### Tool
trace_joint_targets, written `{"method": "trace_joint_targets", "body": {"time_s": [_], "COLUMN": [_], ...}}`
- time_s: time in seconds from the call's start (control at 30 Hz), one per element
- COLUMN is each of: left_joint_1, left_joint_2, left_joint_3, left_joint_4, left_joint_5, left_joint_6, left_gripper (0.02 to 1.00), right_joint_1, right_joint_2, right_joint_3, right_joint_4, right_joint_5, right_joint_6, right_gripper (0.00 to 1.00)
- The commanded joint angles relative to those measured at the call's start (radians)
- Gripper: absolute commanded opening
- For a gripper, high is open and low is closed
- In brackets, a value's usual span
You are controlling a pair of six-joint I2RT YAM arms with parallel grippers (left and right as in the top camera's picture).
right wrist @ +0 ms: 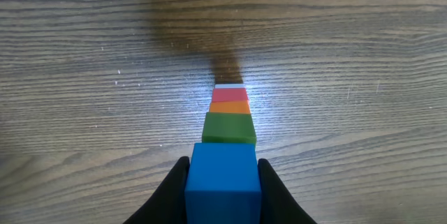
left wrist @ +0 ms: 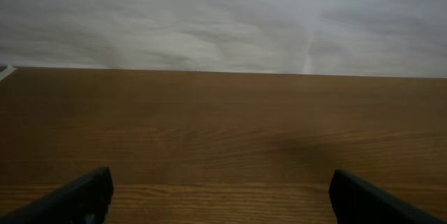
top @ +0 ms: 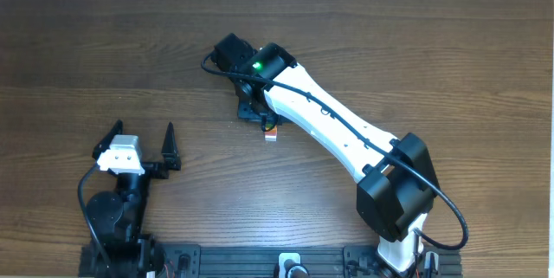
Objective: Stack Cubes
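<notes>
With the right end effector [right wrist: 223,175] clamped on the blue cube [right wrist: 223,190] over the stack [right wrist: 228,126] at mid-bench, and the left end effector [top: 143,128] spread wide near the arm-side edge, an off-centre release or sideways nudge would likely topple it.

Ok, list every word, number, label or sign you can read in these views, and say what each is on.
None can be read.
The blue cube, green cube, orange cube and pink cube show plain faces.
The right arm has a green light but no legible print.
</notes>
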Motion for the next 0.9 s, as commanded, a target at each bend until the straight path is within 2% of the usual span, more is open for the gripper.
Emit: {"method": "trace_joint_targets", "body": {"time_s": [0.03, 0.9], "left_joint_1": [0.005, 0.005], "left_joint_2": [-0.007, -0.007], "left_joint_3": [-0.005, -0.005], "left_joint_4": [-0.001, -0.001], "left_joint_5": [0.013, 0.013], "left_joint_6": [0.014, 0.014], "left_gripper": [1.0, 1.0], "right_joint_1": [-0.008, -0.012], "right_joint_2": [0.018, 0.018], "right_joint_3": [-0.014, -0.043], "right_joint_4": [0.003, 0.029], "right_joint_5": [0.011, 0.014], "right_joint_6": [0.011, 0.011], "right_gripper": [0.018, 0.062]}}
